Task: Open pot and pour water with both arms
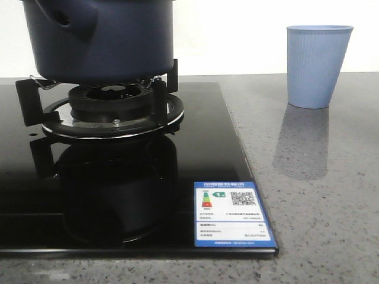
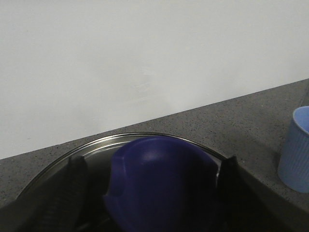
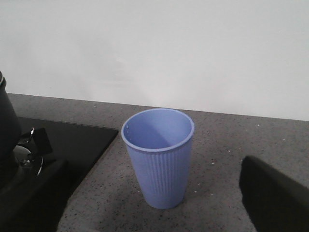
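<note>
On the left, the pot (image 1: pixel 100 38) sits on the burner grate (image 1: pixel 109 103) of the black cooktop (image 1: pixel 148 195), its lid still on. The left gripper (image 2: pixel 154 191) is spread around the blue lid knob (image 2: pixel 161 186), one finger (image 2: pixel 72 179) on each side, seemingly not yet pinching. It should squeeze squarely on the knob and lift straight up. Farther right, the light blue cup (image 1: pixel 317 65) stands upright on the counter (image 1: pixel 320 195), and the right gripper's finger (image 3: pixel 275 198) hangs near it; whether that gripper is spread cannot be told.

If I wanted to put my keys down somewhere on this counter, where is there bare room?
The grey counter is bare in front of the light blue cup, right of the black glass hob. The hob's left side is crowded: the pot sits on the burner grate.
</note>
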Motion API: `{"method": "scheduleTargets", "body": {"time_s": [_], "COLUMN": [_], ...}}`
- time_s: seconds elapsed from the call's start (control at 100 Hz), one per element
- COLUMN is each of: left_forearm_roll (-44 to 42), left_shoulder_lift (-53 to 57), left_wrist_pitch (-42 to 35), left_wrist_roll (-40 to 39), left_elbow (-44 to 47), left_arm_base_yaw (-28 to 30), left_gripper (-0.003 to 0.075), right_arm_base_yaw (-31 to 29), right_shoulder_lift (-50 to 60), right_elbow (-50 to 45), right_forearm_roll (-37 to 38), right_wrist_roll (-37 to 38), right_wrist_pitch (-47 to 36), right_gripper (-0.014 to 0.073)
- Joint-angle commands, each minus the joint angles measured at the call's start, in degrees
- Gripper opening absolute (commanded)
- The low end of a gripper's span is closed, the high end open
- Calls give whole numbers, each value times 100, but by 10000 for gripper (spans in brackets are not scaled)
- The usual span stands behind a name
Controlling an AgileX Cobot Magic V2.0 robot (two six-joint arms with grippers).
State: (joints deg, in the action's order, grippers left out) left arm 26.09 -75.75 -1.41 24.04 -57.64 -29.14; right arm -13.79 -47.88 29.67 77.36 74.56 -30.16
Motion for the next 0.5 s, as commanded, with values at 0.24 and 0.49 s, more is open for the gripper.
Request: {"method": "scheduleTargets", "body": {"time_s": [0.24, 0.49], "left_forearm_roll": [14, -8], "left_shoulder_lift": [633, 1610], "left_wrist_pitch": [-519, -254], "left_wrist_roll": [-17, -17], "left_elbow": [-220, -220], "left_arm_base_yaw": [20, 549], "left_gripper": [528, 489], "right_arm_base_yaw": [-30, -30], "right_shoulder_lift": [67, 67], "right_elbow": [146, 146], "right_forearm_roll": [-143, -143], "right_wrist_roll": [27, 173], "right_wrist_pitch": [-84, -639], "right_gripper": [624, 593]}}
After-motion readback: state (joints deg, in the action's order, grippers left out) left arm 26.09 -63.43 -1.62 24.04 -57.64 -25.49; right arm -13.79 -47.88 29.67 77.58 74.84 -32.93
